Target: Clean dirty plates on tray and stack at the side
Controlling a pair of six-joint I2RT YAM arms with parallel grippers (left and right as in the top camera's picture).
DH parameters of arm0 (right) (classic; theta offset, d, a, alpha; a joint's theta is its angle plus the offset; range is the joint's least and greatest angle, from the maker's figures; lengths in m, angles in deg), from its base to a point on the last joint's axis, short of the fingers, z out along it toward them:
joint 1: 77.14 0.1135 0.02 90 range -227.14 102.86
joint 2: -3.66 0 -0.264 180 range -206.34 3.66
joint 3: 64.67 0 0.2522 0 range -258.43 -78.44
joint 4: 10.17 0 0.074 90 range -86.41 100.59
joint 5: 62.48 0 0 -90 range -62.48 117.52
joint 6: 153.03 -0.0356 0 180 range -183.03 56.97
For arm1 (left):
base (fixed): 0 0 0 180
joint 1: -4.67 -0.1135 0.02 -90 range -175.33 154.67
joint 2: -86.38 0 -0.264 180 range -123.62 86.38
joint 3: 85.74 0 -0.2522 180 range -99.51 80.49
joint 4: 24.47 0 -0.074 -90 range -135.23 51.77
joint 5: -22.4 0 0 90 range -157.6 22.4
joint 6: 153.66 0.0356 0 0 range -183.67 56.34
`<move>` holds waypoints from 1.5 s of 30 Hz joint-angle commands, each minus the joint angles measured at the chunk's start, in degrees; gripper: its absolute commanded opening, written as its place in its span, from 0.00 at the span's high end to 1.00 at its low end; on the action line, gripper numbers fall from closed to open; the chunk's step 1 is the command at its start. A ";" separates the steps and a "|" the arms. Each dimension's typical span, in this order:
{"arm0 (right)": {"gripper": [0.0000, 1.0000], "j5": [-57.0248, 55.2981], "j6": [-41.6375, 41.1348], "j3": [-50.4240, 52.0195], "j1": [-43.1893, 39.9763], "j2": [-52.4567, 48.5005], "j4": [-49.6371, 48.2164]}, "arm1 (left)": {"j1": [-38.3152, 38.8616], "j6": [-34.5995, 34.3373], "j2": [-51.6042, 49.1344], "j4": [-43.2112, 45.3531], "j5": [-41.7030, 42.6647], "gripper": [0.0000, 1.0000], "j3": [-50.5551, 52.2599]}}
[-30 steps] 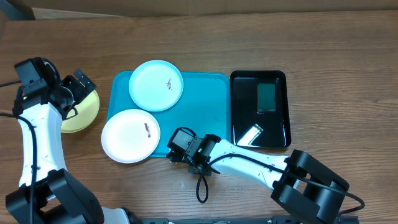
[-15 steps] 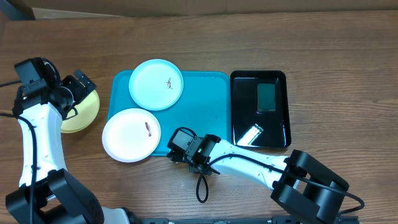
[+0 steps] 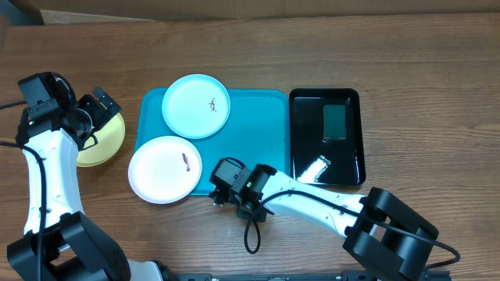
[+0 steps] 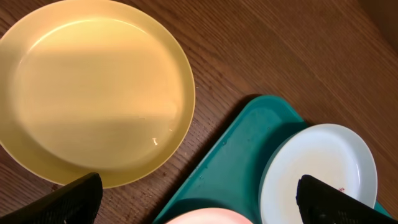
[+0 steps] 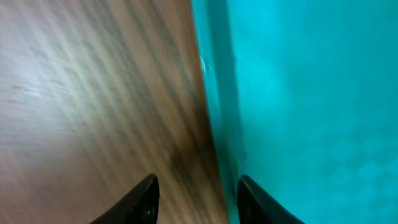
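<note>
The teal tray (image 3: 250,140) holds a pale blue plate (image 3: 196,106) at its back left. A white plate (image 3: 164,169) overhangs the tray's front left corner. Each shows a small reddish smear. A yellow plate (image 3: 109,142) lies on the table left of the tray, partly under my left arm. My left gripper (image 3: 98,105) hovers over it, open wide and empty (image 4: 199,208). My right gripper (image 3: 221,191) is low at the tray's front edge and open. In the right wrist view the tray's rim (image 5: 214,112) runs between the fingers (image 5: 146,199) without touching them.
A glossy black tray (image 3: 301,156) with a green sponge (image 3: 334,121) sits just right of the teal tray. A black cable loop (image 3: 251,232) hangs off my right arm near the table's front edge.
My right gripper has opened at the tray's front rim, and that arm has shifted slightly. The white plate slid a touch to the right earlier. My left arm has not moved.
</note>
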 commanded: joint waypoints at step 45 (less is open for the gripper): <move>0.55 -0.81 -46.12 -19.74 -18.14 -17.94 -35.45 | 0.37 -0.79 -0.28 0.04 0.61 0.01 -0.17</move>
